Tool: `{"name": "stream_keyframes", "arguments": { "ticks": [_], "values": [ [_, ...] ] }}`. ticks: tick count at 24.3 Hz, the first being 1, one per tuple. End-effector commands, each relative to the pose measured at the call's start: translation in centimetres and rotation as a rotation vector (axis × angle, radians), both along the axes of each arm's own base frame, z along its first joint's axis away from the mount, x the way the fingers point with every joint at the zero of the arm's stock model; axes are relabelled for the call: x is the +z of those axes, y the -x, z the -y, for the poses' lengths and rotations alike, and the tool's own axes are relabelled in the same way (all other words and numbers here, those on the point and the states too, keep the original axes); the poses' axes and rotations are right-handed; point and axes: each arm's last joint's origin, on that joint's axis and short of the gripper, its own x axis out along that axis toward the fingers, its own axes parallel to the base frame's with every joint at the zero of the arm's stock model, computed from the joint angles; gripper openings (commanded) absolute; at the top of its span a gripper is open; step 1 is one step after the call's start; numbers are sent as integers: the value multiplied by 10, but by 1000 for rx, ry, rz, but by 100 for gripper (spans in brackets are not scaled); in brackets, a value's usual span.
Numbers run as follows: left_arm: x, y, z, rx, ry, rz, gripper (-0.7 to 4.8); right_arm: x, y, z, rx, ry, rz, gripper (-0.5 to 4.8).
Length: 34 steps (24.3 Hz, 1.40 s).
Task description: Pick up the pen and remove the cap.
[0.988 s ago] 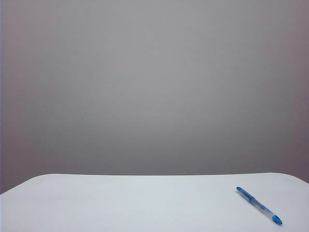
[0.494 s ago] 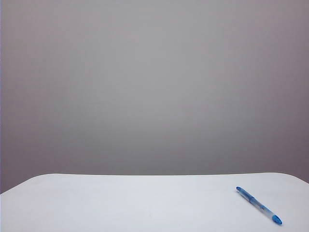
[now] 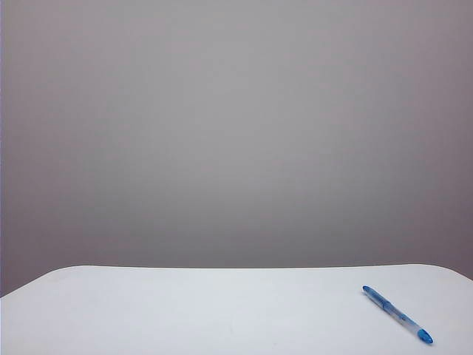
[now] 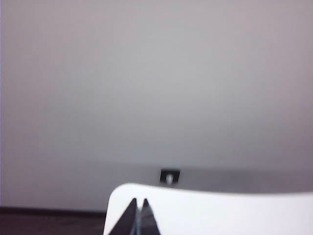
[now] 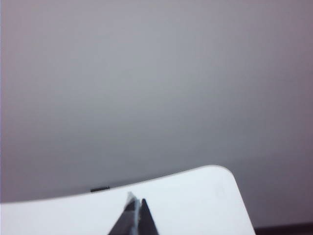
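The pen [image 3: 397, 316] lies untouched on the table [image 3: 185, 310]; left hand [image 4: 139, 201] and right hand [image 5: 136, 199] hover clenched, empty.

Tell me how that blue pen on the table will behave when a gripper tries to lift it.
The pen looks slim and round, so it may roll if nudged. Lying flat on the table, it leaves little to grip. Left gripper and right gripper are shut, empty, away from it.

Soft, even, diffuse light with no clear source, plain grey wall [image 3: 236, 133] shading darker toward the corners, smooth white counter [image 3: 185, 310] bright yet free of glare, hardly any shadows, exterior view fairly sharp, both wrist views soft and hazy, dark tool tips blurred.
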Motion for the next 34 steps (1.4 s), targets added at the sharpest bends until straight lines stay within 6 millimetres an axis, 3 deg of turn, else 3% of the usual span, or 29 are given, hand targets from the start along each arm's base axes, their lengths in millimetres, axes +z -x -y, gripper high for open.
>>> {"name": "stream_keyframes", "arguments": {
  "ticks": [1, 3, 5, 9, 13, 15, 21, 26, 30, 34],
  "values": [
    [11, -11, 1, -48, -87, -17, -5, 30, 6, 4, -76, -25, 51, -1],
    [19, -32, 4, -132, -94, -71, -5, 59, 4, 5, -137, 11, -5, -1],
    [24, -44, 6, -206, -82, -110, -5, 75, -2, 3, -137, 25, -28, -1],
    [40, -71, 10, -336, -45, -251, -5, 114, -32, -4, -117, 143, -96, 8],
    [52, -89, 11, -342, -43, -298, -5, 142, -65, -14, -18, 444, -132, 51],
    [57, -105, 17, -379, -97, -320, -5, 164, -96, -24, 84, 472, -196, 58],
    [47, -130, 34, -446, -121, -384, -5, 187, -148, -37, 151, 488, -361, 60],
    [13, -158, 59, -537, -141, -536, -5, 178, -198, -49, 218, 509, -534, 97],
    [-8, -172, 73, -557, -158, -618, -5, 149, -224, -55, 249, 510, -719, 100],
    [-27, -183, 80, -458, -230, -702, -4, 110, -241, -59, 300, 520, -901, 110]
  ]
}}
